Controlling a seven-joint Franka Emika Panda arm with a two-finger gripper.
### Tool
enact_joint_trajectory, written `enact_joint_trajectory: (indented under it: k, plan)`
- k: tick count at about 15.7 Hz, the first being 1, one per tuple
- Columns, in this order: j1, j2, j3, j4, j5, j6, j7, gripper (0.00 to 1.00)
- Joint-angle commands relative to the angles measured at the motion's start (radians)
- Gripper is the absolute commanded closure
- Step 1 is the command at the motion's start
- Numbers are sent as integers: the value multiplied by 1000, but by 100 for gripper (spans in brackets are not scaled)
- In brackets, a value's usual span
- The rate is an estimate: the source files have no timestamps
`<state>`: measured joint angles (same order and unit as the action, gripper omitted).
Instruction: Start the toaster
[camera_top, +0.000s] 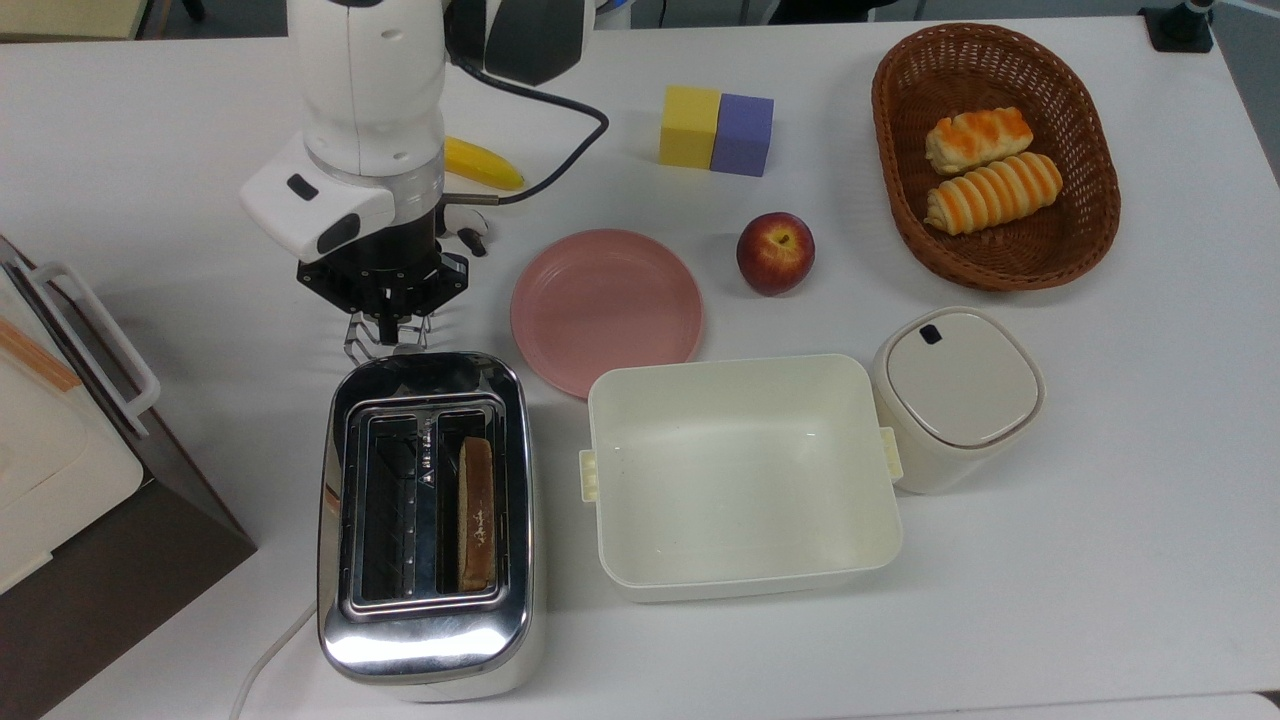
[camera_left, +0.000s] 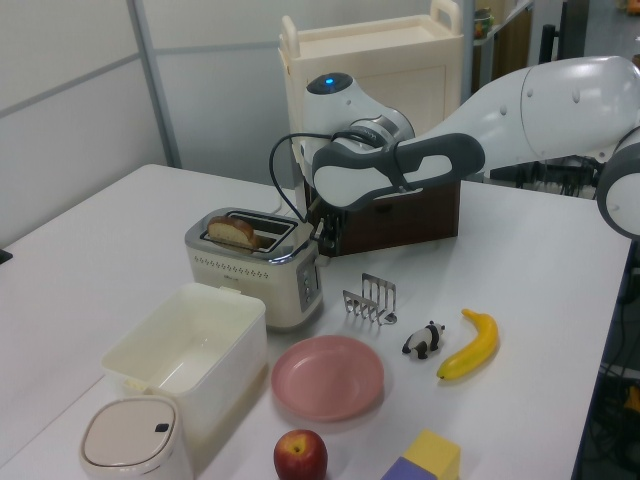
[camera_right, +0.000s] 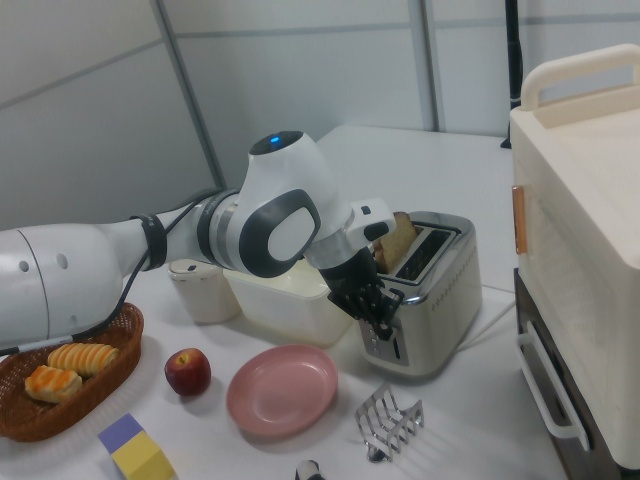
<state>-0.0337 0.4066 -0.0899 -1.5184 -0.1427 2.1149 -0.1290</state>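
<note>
Hovering at the toaster's (camera_top: 425, 520) 12 o'clock end in the top view, gripper (camera_right: 385, 322); fingers closed.

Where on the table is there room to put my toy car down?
Bare table lies along the top view's right and bottom edges, past the white tub and lidded jar. Another bare patch sits at the top view's upper left, above the boxy appliance. It is crowded around the toaster, claw and pink plate.
</note>
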Motion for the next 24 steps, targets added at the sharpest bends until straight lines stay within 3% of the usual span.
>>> enact_joint_trajectory:
  k: [1,24]
  plan:
    - [8,11,-2,0,-21,30,9,100]
    - [9,57,10,-5,-63,96,-6,100]
